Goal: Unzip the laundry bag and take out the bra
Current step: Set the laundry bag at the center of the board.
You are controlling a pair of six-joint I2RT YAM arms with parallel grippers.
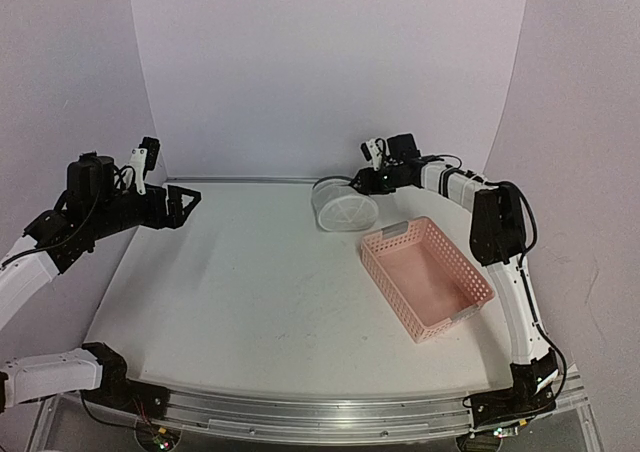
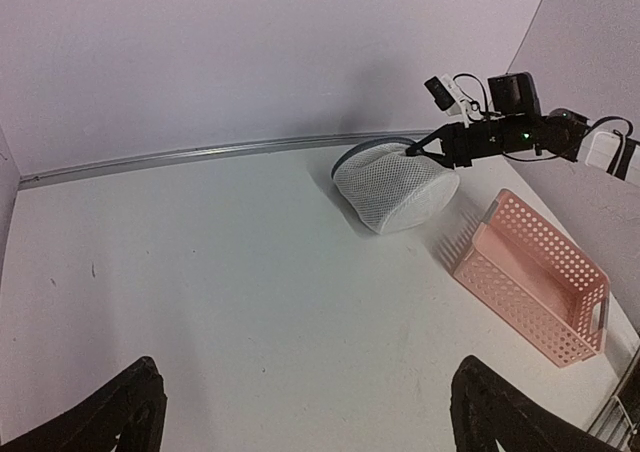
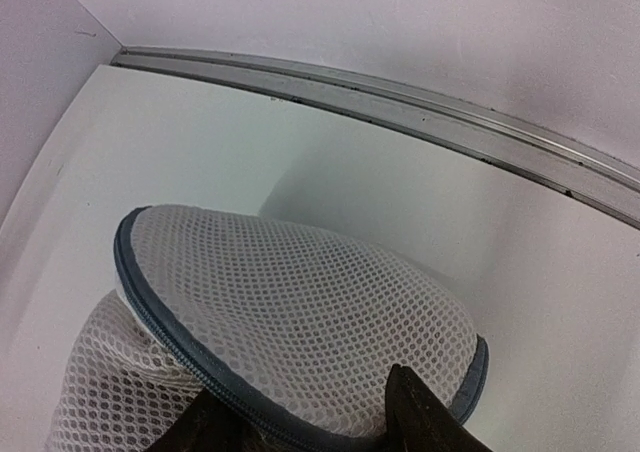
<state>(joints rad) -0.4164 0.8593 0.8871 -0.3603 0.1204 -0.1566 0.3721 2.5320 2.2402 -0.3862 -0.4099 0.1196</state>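
The laundry bag (image 1: 343,210), a white mesh pouch with a dark zipper rim, stands at the back of the table, right of centre. It also shows in the left wrist view (image 2: 395,197) and fills the right wrist view (image 3: 300,302). My right gripper (image 1: 358,182) is at the bag's top back edge (image 2: 410,153), and its fingers are closing on the zipper rim (image 3: 310,427). My left gripper (image 1: 185,204) is open and empty, held above the table's left side, far from the bag (image 2: 305,412). The bra is not visible.
A pink perforated basket (image 1: 462,259) lies empty just right and in front of the bag, and also shows in the left wrist view (image 2: 500,282). A metal rail (image 3: 400,112) runs along the table's back edge under the white backdrop.
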